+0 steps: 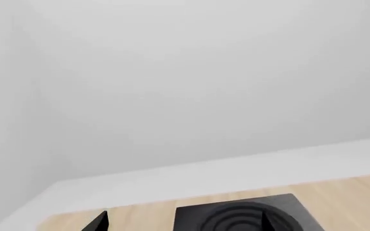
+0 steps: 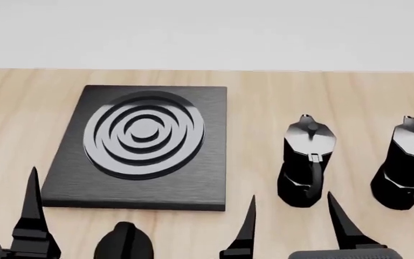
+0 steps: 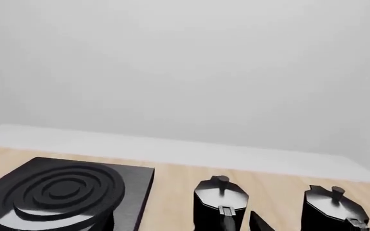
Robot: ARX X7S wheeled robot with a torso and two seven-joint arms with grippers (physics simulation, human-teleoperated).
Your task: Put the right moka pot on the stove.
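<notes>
The right moka pot [image 2: 408, 162] is black and faceted with a silvery-grey lid. It stands upright at the table's right and shows in the right wrist view [image 3: 334, 208]. The stove [image 2: 207, 162] is a black slab with a ring burner at the left; it also shows in both wrist views [image 1: 288, 207] [image 3: 137, 183]. My right gripper [image 2: 295, 229] is open and empty, near the front edge, in front of the other pot and apart from both pots. My left gripper [image 1: 183, 224] is open and empty in front of the stove; one of its fingers [image 2: 32, 210] shows in the head view.
A second, identical moka pot [image 2: 306, 162] stands left of the right one, between it and the stove, and shows in the right wrist view [image 3: 220, 202]. A small round black knob [image 2: 124, 243] sits before the stove's front edge. A white wall runs behind the wooden table [image 2: 264, 97].
</notes>
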